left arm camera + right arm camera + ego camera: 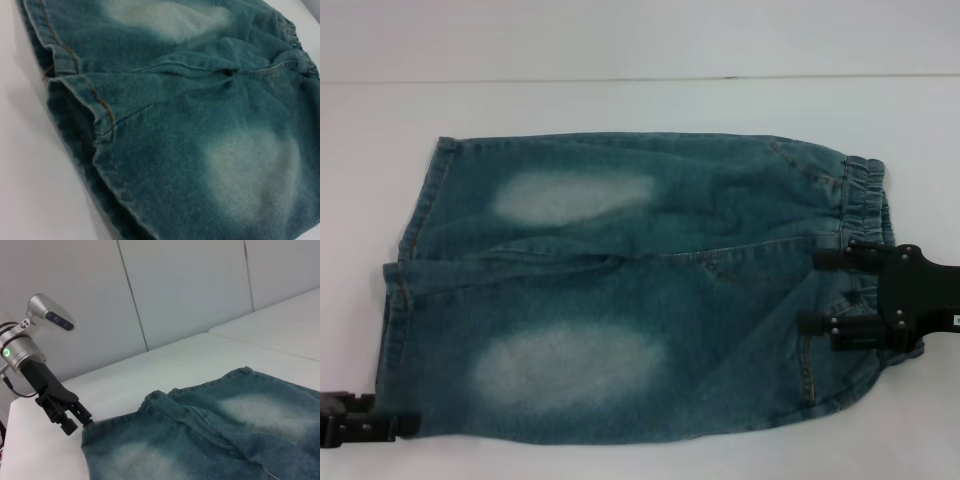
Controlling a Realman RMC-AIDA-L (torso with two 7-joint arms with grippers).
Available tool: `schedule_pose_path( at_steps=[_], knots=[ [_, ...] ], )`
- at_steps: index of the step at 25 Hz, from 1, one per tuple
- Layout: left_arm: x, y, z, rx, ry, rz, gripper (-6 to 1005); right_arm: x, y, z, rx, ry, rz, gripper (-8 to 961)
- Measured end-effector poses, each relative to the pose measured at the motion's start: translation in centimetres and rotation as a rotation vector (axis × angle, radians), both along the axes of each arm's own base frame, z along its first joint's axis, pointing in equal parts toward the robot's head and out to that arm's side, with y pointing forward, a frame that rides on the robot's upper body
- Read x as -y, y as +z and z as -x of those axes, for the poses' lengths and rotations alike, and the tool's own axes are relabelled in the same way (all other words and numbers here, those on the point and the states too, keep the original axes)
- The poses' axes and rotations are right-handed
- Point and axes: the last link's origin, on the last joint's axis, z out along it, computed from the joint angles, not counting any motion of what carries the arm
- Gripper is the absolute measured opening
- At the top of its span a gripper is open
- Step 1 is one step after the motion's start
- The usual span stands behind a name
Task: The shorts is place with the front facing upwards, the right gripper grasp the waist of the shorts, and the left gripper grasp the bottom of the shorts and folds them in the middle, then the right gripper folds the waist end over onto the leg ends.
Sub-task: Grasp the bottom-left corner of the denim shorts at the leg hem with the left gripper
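Two claws are set at opposite ends of the shorts point(630, 290), which are spread flat on the white surface point(620, 50) with the long axis running from 3 o'clock to 9 o'clock in the head view. The waist point(865, 215), with its gathered elastic, is found at 3 o'clock; the leg hems point(405, 290) are found at 9 o'clock. The two legs are laid side by side, one toward 12 o'clock and one toward 6 o'clock, so the crease for the first fold is judged to lie along the long axis between them.

The right claw point(820, 292) is placed over the waist at about 3 o'clock, its fingers point(828, 259) pointed toward 9 o'clock and spread apart above the near half of the waistband; no denim is seen pinched between them, so it is taken as open.

The left claw point(408, 424) is seen at about 7 o'clock, at the near corner of the hem, its tip touching or just beside the cloth. It is open. In the right wrist view the same claw point(82, 424) is shown meeting that corner.

Each claw is thus nearer its own end, and both are set on the 6 o'clock leg, which would be carried toward 12 o'clock over the far leg.
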Motion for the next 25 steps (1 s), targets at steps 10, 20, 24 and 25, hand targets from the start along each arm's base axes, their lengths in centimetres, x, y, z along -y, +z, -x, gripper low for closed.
schedule_pose_path(
  at_steps=[10, 20, 24, 25],
  knots=[
    [-0.6, 0.0, -0.3, -0.009, 0.008, 0.0, 839, 0.1, 0.0, -0.1, -0.003, -0.006, -0.002, 942],
    [-1.0, -0.7, -0.9, -0.058, -0.047, 0.061, 790, 0.1, 0.0, -0.1, -0.003, -0.007, -0.003, 941],
    [-1.3, -0.8, -0.7, -0.09, -0.043, 0.06, 616, 0.1, 0.0, 0.0, -0.003, -0.004, 0.0, 941],
    [-1.3, -0.8, -0.6, -0.095, -0.039, 0.058, 595, 0.0, 0.0, 0.0, -0.004, -0.007, 0.002, 941]
  ],
)
